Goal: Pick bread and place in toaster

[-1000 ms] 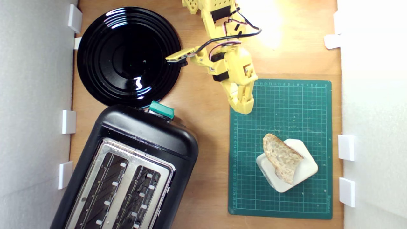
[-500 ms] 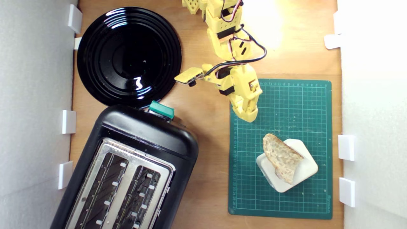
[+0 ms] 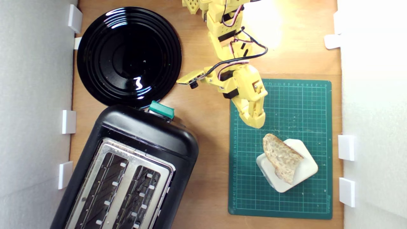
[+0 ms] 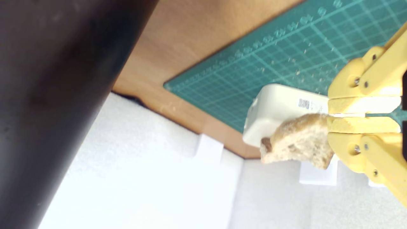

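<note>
The bread [image 3: 281,157], a tan holey half-slice with a brown crust, leans on a cream-white block [image 3: 305,171] on the green cutting mat [image 3: 286,95]. My yellow gripper [image 3: 256,122] hovers over the mat just short of the bread, its tips pointing at the slice, apart from it. In the wrist view the two fingers [image 4: 359,124] lie pressed together with nothing between them, and the bread [image 4: 295,143] sits just past the gripper [image 4: 330,117]. The black toaster [image 3: 127,171] with silver top and teal lever [image 3: 161,110] stands at the exterior view's lower left; its dark side [image 4: 47,95] fills part of the wrist view.
A round glossy black plate [image 3: 128,57] lies at the exterior view's upper left, beside the arm. White foam walls [image 3: 35,127] with small white brackets [image 3: 346,147] border the wooden table on both sides. Bare wood [image 3: 210,159] separates the toaster and the mat.
The arm has stretched forward, carrying the shut gripper down the exterior view and a little right, from the mat's far edge to just short of the bread. Bread and toaster have not moved.
</note>
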Robot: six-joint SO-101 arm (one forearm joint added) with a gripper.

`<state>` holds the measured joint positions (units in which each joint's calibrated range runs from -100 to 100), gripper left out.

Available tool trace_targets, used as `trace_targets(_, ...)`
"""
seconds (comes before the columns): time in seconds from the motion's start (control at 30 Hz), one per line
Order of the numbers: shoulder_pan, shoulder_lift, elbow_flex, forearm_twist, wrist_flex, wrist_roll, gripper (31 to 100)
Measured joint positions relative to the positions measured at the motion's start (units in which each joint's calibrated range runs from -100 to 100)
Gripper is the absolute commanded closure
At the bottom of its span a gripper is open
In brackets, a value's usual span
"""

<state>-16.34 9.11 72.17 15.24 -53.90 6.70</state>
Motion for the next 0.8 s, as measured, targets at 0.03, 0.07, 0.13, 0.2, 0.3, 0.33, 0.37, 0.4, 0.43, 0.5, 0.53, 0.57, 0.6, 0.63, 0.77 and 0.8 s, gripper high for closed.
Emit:
trace_targets(0.03,-0.18,2.10,-0.65,-0.09,-1.86,0.00,99.1)
trace_targets(0.07,-0.27,4.03,-1.20,-0.09,-3.22,0.00,99.0)
trace_targets(0.13,-0.27,7.14,-2.31,0.18,-5.17,0.00,98.8)
trace_targets(0.2,-0.37,8.90,-3.51,0.18,-6.02,0.00,96.1)
trace_targets(0.3,-0.37,9.41,-3.98,-0.09,-6.10,0.00,85.7)
trace_targets(0.33,-0.37,9.41,-4.07,-0.09,-6.10,0.00,81.4)
trace_targets(0.37,-0.37,9.41,-4.07,0.00,-6.10,0.00,77.5)
trace_targets(0.4,-0.37,9.41,-4.07,0.18,-6.10,0.00,73.9)
trace_targets(0.43,-0.37,9.41,-4.07,0.18,-6.10,0.00,70.5)
trace_targets(0.5,-0.37,9.41,-4.07,0.18,-6.10,0.00,66.0)
trace_targets(0.53,-0.37,9.41,-4.07,0.09,-6.10,0.00,64.3)
trace_targets(0.57,-0.37,9.41,-4.07,0.09,-6.10,0.00,63.1)
trace_targets(0.6,-0.37,9.41,-4.07,0.09,-6.10,0.00,62.0)
trace_targets(0.63,-0.37,9.41,-4.07,0.18,-6.10,0.00,60.8)
trace_targets(0.77,-0.37,9.41,-4.07,0.18,-6.86,0.00,56.9)
trace_targets(0.8,-0.37,9.41,-4.07,0.18,-6.95,-0.10,54.8)
